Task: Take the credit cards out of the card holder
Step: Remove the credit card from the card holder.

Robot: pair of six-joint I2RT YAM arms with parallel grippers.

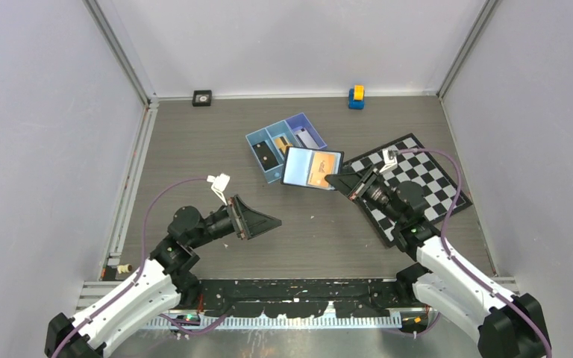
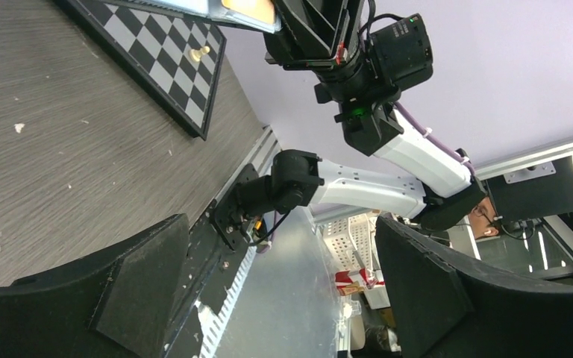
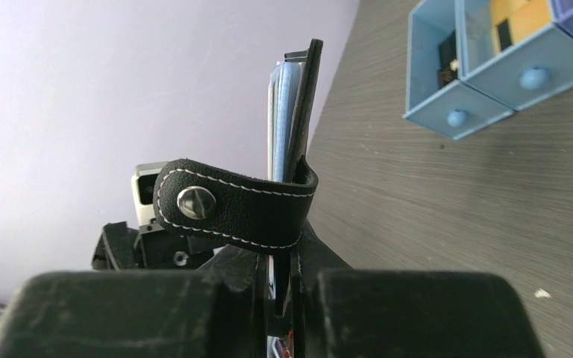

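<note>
The card holder (image 1: 302, 167) is a black bifold wallet, spread open above the table with its pale bluish inside facing up. An orange-gold credit card (image 1: 324, 169) shows in its right half. My right gripper (image 1: 337, 180) is shut on the holder's right edge. The right wrist view has the holder (image 3: 298, 112) edge-on, its strap tab (image 3: 231, 205) folded over my right gripper (image 3: 287, 280). My left gripper (image 1: 268, 221) hangs open and empty over the table's middle, well left of the holder. In the left wrist view its fingers (image 2: 142, 291) stand wide apart.
A blue three-compartment tray (image 1: 258, 142) sits just behind the holder with small card-like pieces in its compartments. A black-and-white chequered board (image 1: 418, 186) lies at the right with a pale chess piece (image 1: 389, 158). A yellow-blue block (image 1: 356, 96) and a black square (image 1: 202, 98) stand at the back wall.
</note>
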